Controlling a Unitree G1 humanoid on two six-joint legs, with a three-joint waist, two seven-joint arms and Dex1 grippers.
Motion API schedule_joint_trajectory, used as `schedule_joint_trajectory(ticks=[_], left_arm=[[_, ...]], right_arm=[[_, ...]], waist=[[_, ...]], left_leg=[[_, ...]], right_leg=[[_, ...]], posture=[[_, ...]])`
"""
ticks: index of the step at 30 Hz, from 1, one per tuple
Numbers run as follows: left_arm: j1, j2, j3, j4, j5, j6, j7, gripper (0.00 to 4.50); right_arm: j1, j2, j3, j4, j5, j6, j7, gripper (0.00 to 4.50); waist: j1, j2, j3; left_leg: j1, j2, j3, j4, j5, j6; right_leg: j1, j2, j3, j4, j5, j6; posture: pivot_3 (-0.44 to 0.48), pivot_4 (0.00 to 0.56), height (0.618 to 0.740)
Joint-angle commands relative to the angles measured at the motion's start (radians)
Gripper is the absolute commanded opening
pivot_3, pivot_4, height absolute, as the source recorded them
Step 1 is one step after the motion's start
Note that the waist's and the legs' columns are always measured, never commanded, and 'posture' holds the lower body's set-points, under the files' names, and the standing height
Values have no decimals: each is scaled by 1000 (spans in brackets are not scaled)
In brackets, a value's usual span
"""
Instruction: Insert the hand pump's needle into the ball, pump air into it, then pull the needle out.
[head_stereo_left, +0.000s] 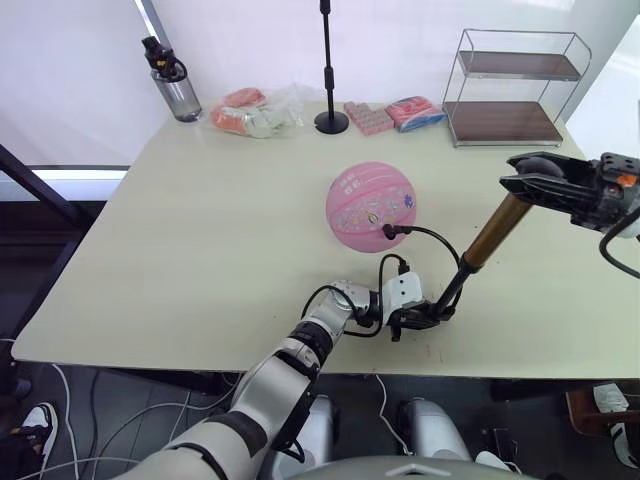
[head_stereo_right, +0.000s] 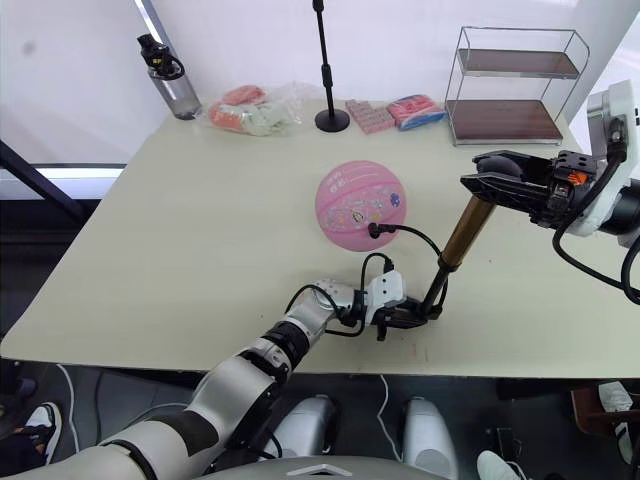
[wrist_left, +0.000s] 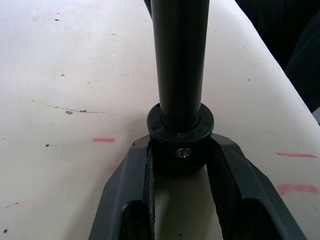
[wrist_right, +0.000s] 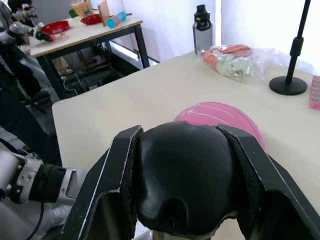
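No brand name or readable writing shows on anything; the only markings are small colourful cartoon prints and white lines on the pink ball (head_stereo_left: 369, 206), which sits near the middle of the pale table (head_stereo_left: 200, 250) and looks slightly flattened. The hand pump (head_stereo_left: 492, 236) stands tilted at the table's near edge, to the right of the ball: a slim gold-bronze cylinder with a black lower section and a rounded black handle on top. The left gripper (head_stereo_left: 420, 316) clamps its two fingers around the pump's black base collar, where a small screw head is visible in the left wrist view, with faint red marks on the tabletop beside it. The right gripper (head_stereo_right: 497, 183) is closed on the black handle, one finger on each side. The thin black hose (head_stereo_left: 430, 240) loops from the pump's foot up to the ball's near side, where its black fitting (head_stereo_left: 388, 232) touches the pink surface; the needle itself is too small to make out.
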Motion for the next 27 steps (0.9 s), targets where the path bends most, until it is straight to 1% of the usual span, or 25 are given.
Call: schedule_joint_trajectory(ticks=[1, 2, 5, 10, 15, 17, 21, 25, 27], left_arm=[[80, 60, -43, 129, 85, 84, 24, 1035], [80, 61, -44, 129, 84, 84, 24, 1035], [82, 61, -46, 128, 85, 82, 24, 1035], [79, 65, -46, 128, 85, 81, 24, 1035], [80, 71, -44, 126, 87, 80, 24, 1035], [83, 72, -44, 124, 87, 80, 24, 1035], [86, 73, -45, 122, 88, 80, 24, 1035], [85, 73, -44, 121, 86, 81, 25, 1035], [85, 73, -43, 121, 85, 82, 26, 1035]], right_arm=[[-74, -7, -88, -15, 30, -45, -17, 1919], [-65, 0, -80, -20, 18, -52, -15, 1919], [27, 13, -33, -65, -60, -86, 31, 1919], [148, 131, 37, -85, -106, -132, 19, 1919], [233, 220, 98, -66, -170, -184, 24, 1919], [276, 249, 144, -42, -229, -226, 38, 1919], [324, 290, 205, -13, -305, -280, 51, 1919], [380, 325, 282, 14, -397, -342, 67, 1919], [397, 351, 299, 37, -422, -363, 61, 1919]], waist=[[2, 0, 0], [3, 0, 0], [3, -1, -1], [1, -6, -5], [-4, -6, -6], [-8, -7, -7], [-17, -6, -12], [-21, -9, -15], [-22, -10, -16]], left_leg=[[-2, 0, 0, 0, 0, 0], [-4, 0, -1, 0, 0, 0], [-5, -1, 0, 1, 0, 0], [-3, 0, -1, 1, 0, 0], [5, 1, 0, 0, 0, 0], [7, 2, 0, 0, 0, 0], [8, 2, -1, 0, 0, 0], [8, 2, -1, -1, 0, 0], [8, 3, -1, -1, 0, 0]], right_leg=[[-2, 0, 0, 0, 0, 0], [-4, 0, 0, 0, 0, 0], [-5, 1, 0, 0, 0, 0], [-3, 3, -1, 0, 0, 0], [4, 3, 0, 1, 0, 0], [5, 3, 0, 1, 0, 0], [6, 3, 0, 1, 0, 0], [7, 3, -1, 1, 0, 0], [7, 3, 0, 1, 0, 0]], posture=[[0, 150, 731], [0, 150, 731], [0, 150, 731], [0, 150, 731], [0, 150, 731], [0, 150, 731], [0, 150, 731], [0, 150, 731], [0, 150, 731]])
